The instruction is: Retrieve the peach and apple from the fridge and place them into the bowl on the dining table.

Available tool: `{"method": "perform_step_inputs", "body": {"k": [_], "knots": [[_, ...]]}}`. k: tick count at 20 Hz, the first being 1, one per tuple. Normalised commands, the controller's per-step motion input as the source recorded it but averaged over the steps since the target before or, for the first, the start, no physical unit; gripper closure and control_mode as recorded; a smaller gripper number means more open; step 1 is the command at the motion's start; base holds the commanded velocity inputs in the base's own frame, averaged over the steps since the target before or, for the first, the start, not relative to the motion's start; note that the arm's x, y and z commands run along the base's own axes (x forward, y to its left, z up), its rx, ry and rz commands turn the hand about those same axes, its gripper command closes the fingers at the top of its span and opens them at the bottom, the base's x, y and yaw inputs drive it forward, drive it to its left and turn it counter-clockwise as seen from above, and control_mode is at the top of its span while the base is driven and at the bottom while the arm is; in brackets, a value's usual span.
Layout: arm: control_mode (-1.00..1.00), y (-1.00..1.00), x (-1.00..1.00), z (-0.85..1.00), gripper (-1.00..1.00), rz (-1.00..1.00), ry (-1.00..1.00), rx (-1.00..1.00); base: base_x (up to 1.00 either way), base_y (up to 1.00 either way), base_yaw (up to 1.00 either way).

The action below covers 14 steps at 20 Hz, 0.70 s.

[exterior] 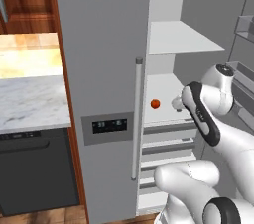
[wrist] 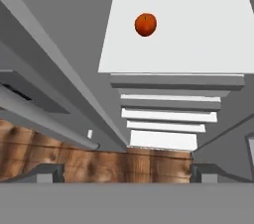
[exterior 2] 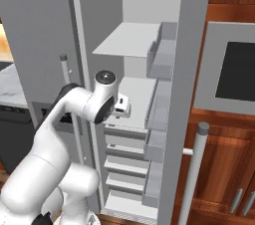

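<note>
We see the fridge [exterior: 106,69] with its right door swung open and its left door shut; the bar handle [exterior: 136,119] and dark display panel [exterior: 109,126] sit on the shut door. Inside, white shelves [exterior: 181,37] step down toward a row of drawers [exterior: 166,141].

The apple [exterior: 155,103] rests on the middle shelf, close to its left edge and near the front. In the hand view the same deep orange-red fruit [wrist: 145,24] sits alone on the white shelf, above the stacked drawer fronts.

Our arm [exterior: 208,114] reaches into the open fridge at the height of that shelf. The hand [exterior 2: 121,106] hangs just over the shelf's front edge, right of the apple and apart from it. In the hand view the two dark fingertips [wrist: 47,172] rise at the bottom corners, wide apart, with nothing between them, so the jaws are released and grasp nothing.

In the right base view the open door's bins [exterior 2: 162,59] line up on the right side, and a second bar handle [exterior 2: 194,169] stands in front of wooden cabinets [exterior 2: 224,159].

To the left of the fridge in the left base view we see a marble bench [exterior: 30,101] over a dark appliance [exterior: 37,171].
</note>
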Motion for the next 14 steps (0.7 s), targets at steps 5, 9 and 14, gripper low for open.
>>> {"method": "perform_step_inputs", "body": {"k": [5,9,14], "knots": [[-1.00,-0.17,0.32,-0.24,-1.00,0.01,0.02,0.00,0.00,0.00,0.00],[-1.00,0.00,0.26,-0.45,-1.00,0.14,0.00,0.00,0.00,0.00,0.00],[-1.00,0.00,0.17,-0.43,-1.00,0.18,-0.02,0.00,0.00,0.00,0.00]]}}
